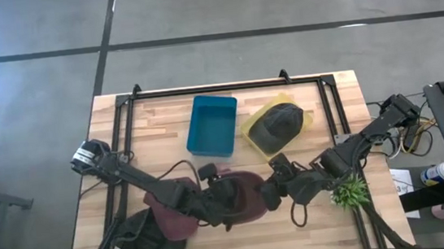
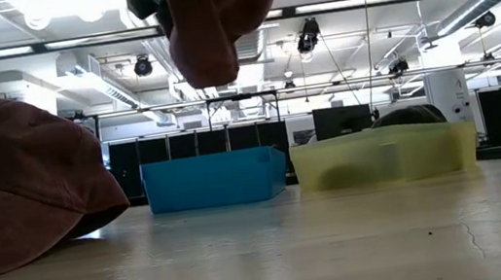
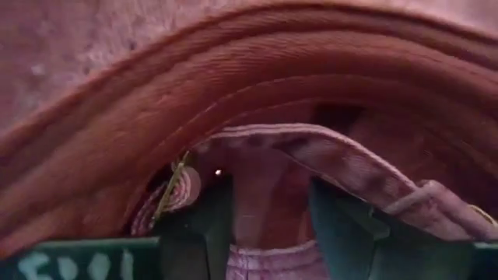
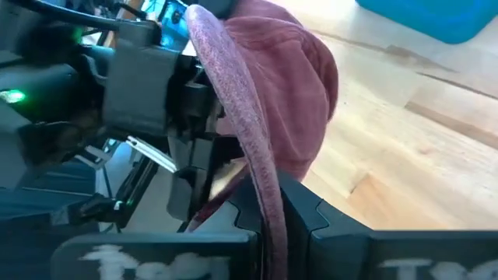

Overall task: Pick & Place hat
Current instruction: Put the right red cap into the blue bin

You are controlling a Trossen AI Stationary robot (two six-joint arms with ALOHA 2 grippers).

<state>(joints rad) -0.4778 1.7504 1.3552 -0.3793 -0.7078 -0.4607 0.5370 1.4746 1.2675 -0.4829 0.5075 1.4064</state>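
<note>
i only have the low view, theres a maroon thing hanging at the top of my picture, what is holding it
Observer: It's a maroon cap, lifted off the table. The right gripper is shut on its brim.
Operator: and the left arm
Observer: The left gripper has its fingers spread inside the cap's crown.
Operator: whats the big maroon lump on my left then
Observer: A second maroon hat, lying on the table by the left arm.
Operator: is the yellow bin empty
Observer: No, a dark cap already sits in the yellow bin. The blue bin looks empty.
</note>
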